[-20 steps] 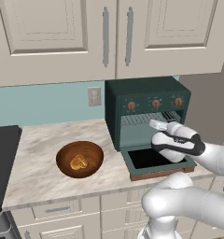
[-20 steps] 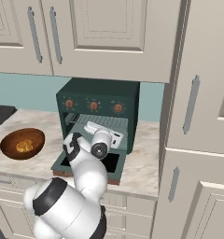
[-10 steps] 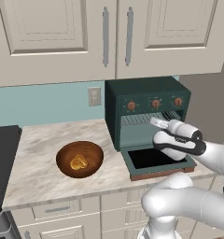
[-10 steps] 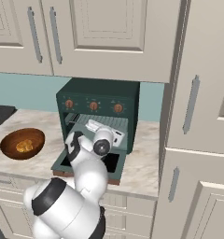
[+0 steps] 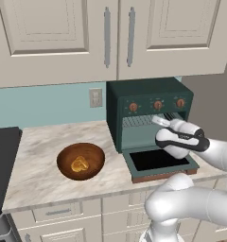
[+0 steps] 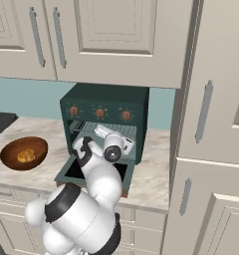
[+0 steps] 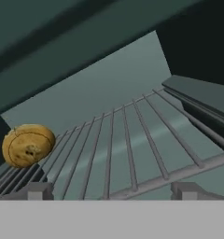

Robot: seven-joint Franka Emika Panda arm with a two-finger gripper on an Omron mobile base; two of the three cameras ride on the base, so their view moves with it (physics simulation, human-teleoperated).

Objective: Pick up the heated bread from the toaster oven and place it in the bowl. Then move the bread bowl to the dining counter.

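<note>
Reaching into the toaster oven (image 5: 148, 113), the hand (image 7: 111, 190) hangs empty with tips set wide over the wire rack (image 7: 132, 154), while the heated bread (image 7: 28, 144) sits far left in the hand view, so a straight advance would likely miss or nudge it deeper.

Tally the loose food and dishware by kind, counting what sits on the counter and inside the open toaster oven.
Bread pieces: 2, one yellowish lump on the wire rack inside the toaster oven, one golden-orange knotted piece lying in the bowl
Bowls: 1, the brown wooden bowl on the marble worktop
Total: 3
</note>
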